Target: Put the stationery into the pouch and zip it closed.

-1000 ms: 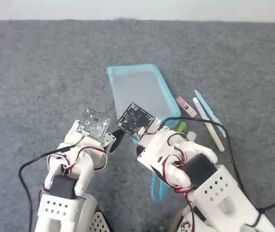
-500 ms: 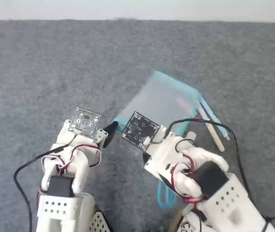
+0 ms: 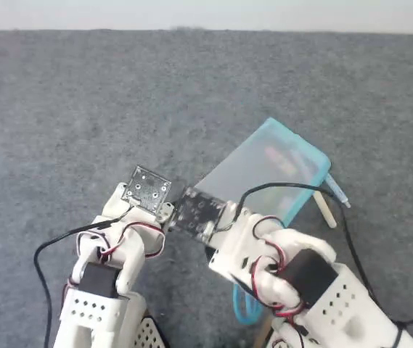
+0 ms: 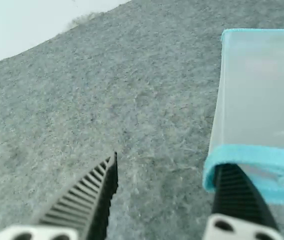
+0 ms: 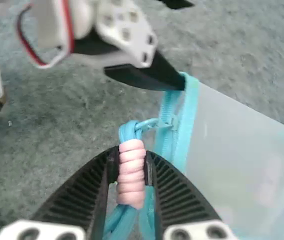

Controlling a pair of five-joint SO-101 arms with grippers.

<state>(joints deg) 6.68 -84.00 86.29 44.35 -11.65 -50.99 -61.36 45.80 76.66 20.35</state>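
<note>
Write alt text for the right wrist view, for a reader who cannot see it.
The right claw is shut on the pink beaded pull on the zip of a translucent blue-edged pouch, over grey felt. The open left claw has one finger tip at the pouch's corner.

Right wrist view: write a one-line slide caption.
Right end effector pinches the pink zipper pull of the blue-trimmed pouch.

A grey felt mat (image 3: pixel 83 94) runs back to a pale wall (image 3: pixel 206 13).
</note>
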